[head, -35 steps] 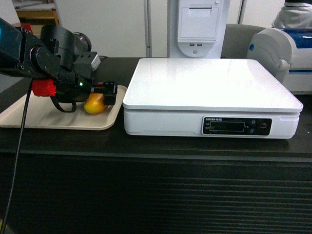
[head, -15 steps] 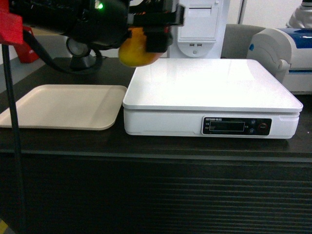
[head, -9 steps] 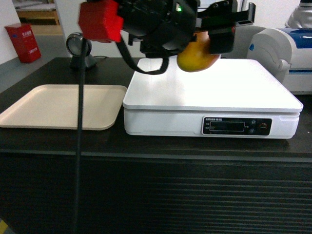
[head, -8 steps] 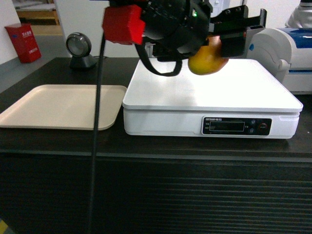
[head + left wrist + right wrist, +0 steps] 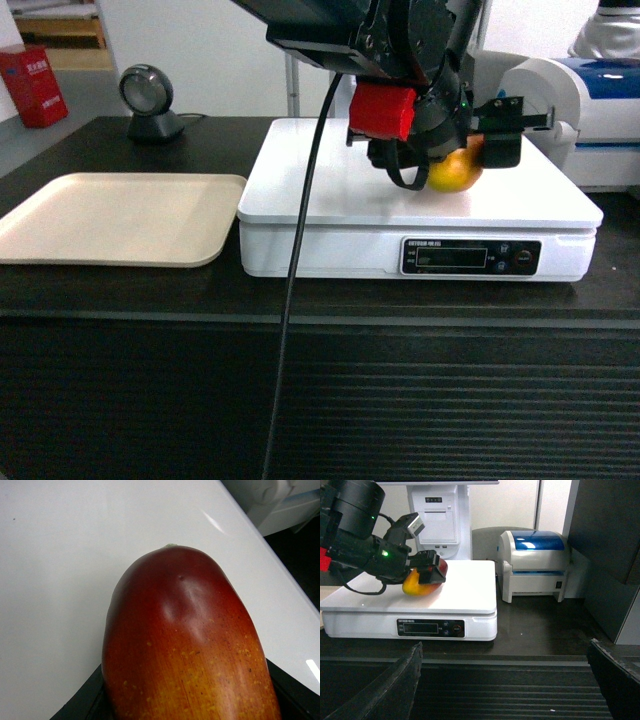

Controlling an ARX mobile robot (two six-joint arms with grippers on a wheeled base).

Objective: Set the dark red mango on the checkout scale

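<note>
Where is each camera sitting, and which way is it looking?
Head: on the robot, facing the checkout; sees the left gripper on the dark red mango.
Left wrist: right above the mango, looking down at the scale; gripper fingers peek in.
Right wrist: back from the counter, with open right gripper.
All three share mango and scale.

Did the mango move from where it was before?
Yes. The dark red mango was on the beige tray; the left gripper has carried it rightward and up onto the white scale.
</note>
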